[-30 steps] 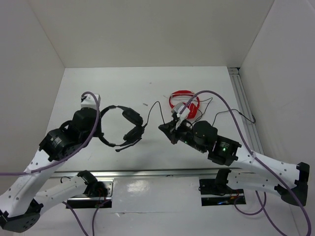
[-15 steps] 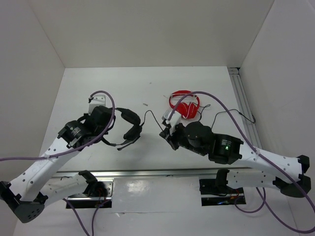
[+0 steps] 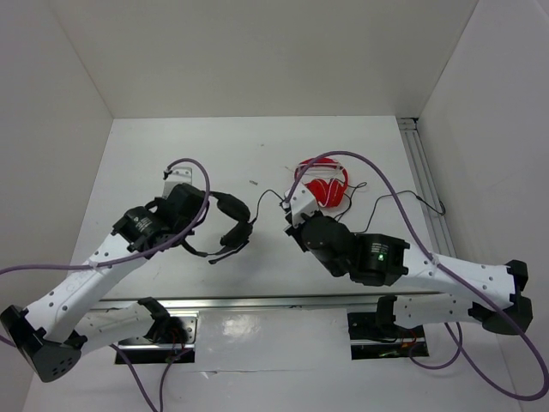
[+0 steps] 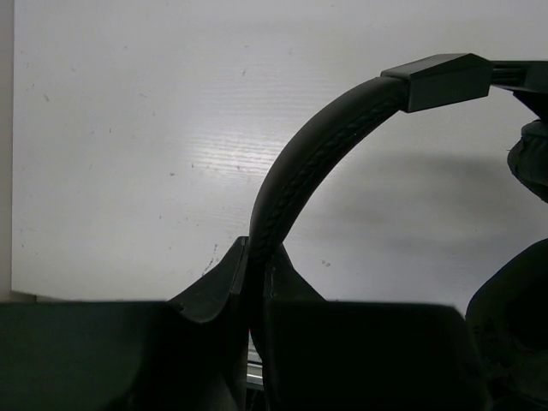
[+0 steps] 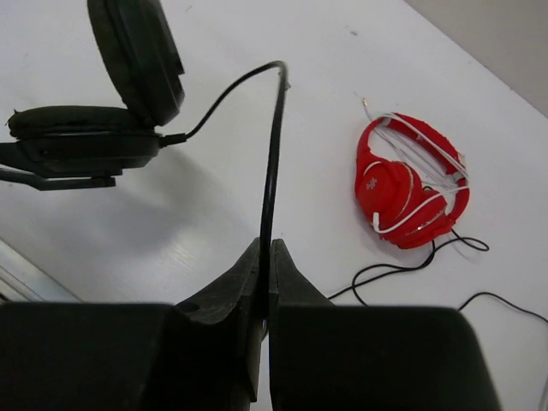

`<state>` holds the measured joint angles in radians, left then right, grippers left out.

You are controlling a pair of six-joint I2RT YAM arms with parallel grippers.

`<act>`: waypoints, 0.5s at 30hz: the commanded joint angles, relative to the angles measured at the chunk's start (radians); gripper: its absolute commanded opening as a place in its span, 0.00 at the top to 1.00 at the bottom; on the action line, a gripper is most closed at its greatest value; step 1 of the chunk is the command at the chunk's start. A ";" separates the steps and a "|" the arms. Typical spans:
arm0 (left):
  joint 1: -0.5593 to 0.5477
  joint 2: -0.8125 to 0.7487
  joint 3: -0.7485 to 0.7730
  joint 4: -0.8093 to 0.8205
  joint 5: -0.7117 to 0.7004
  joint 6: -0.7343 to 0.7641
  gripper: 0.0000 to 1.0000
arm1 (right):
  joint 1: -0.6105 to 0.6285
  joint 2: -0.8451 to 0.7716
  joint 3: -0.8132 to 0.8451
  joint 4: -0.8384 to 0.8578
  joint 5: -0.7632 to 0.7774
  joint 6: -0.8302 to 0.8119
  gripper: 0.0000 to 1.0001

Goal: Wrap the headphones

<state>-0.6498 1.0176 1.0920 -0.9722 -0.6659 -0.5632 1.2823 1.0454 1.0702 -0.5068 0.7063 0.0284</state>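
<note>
The black headphones (image 3: 232, 225) hang above the table left of centre, earcups folded together. My left gripper (image 3: 190, 216) is shut on their thin headband (image 4: 317, 145), which arcs up from between the jaws in the left wrist view. The black cable (image 3: 268, 198) runs from an earcup (image 5: 137, 51) in a loop to my right gripper (image 3: 292, 225), which is shut on the cable (image 5: 272, 163). The rest of the cable trails right across the table (image 3: 403, 199).
Red headphones (image 3: 324, 184) wrapped in a white cord lie on the table right of centre, also in the right wrist view (image 5: 409, 190). A metal rail (image 3: 422, 176) runs along the right side. White walls enclose the table.
Both arms have moved. The left gripper moved down with the headband; the right gripper moved right with the cable.
</note>
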 commanded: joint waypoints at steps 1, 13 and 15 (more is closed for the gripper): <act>-0.004 -0.011 0.037 -0.048 -0.105 -0.169 1.00 | 0.008 -0.044 0.005 0.022 0.085 0.022 1.00; -0.004 -0.166 0.252 -0.052 0.227 -0.158 1.00 | -0.034 -0.015 -0.223 0.359 0.119 0.074 0.94; -0.004 -0.154 0.314 -0.089 0.227 -0.149 1.00 | -0.102 -0.015 -0.234 0.424 0.070 0.074 0.94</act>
<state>-0.6510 0.8669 1.3098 -1.0618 -0.5091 -0.7040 1.2472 1.0344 0.8448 -0.2924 0.8112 0.0956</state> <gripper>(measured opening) 0.160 0.073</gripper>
